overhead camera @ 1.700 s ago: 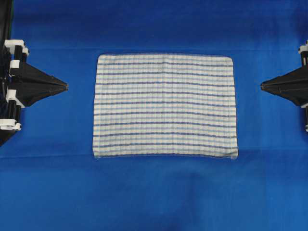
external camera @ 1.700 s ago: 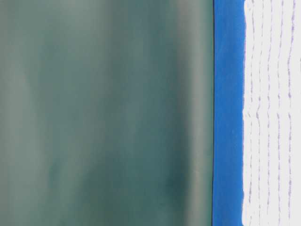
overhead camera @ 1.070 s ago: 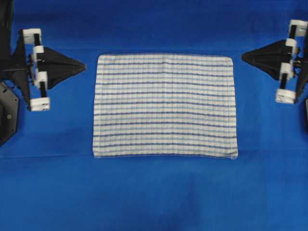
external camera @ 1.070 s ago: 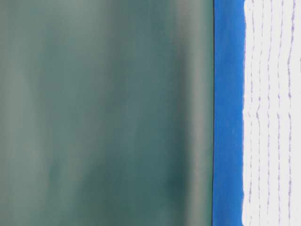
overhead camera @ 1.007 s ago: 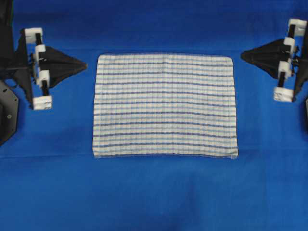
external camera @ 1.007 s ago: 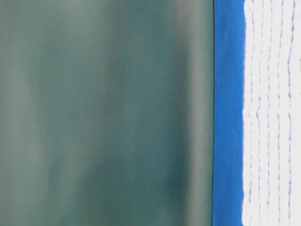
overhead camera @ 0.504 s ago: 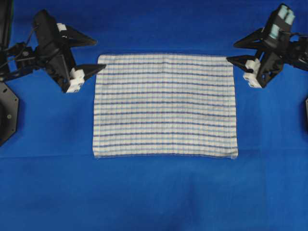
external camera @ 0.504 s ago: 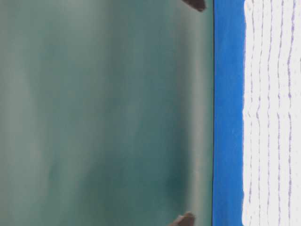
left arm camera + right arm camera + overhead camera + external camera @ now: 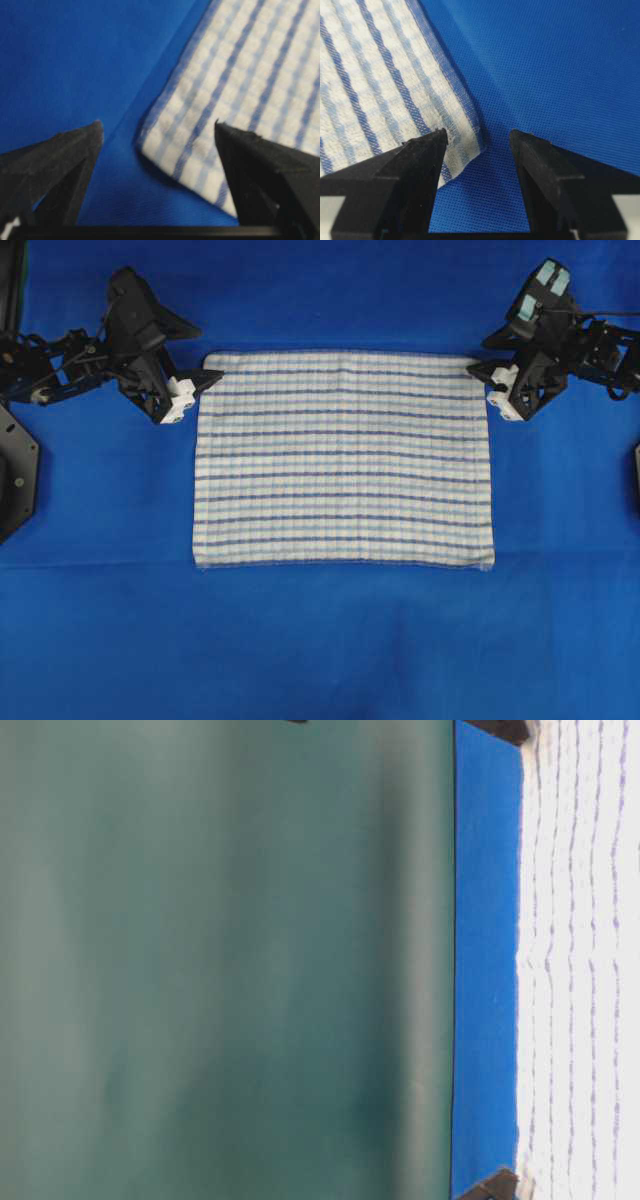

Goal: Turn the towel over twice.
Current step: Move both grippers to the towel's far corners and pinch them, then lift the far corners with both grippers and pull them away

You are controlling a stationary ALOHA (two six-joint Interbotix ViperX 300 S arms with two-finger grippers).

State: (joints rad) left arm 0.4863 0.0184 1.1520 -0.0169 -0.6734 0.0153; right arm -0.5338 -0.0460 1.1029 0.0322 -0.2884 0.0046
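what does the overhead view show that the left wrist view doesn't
Overhead alone: the whole towel lying flat, and the right pincer open at its far right corner. Left wrist alone: close-up weave of the far left corner, framed between two open fingers. Both share: the left pincer, the towel, the blue sheet.

Bright blue sheet point(image 9: 320, 640) covers tabletop, faint creases near front; plain dark green backdrop point(image 9: 220, 960) behind table.
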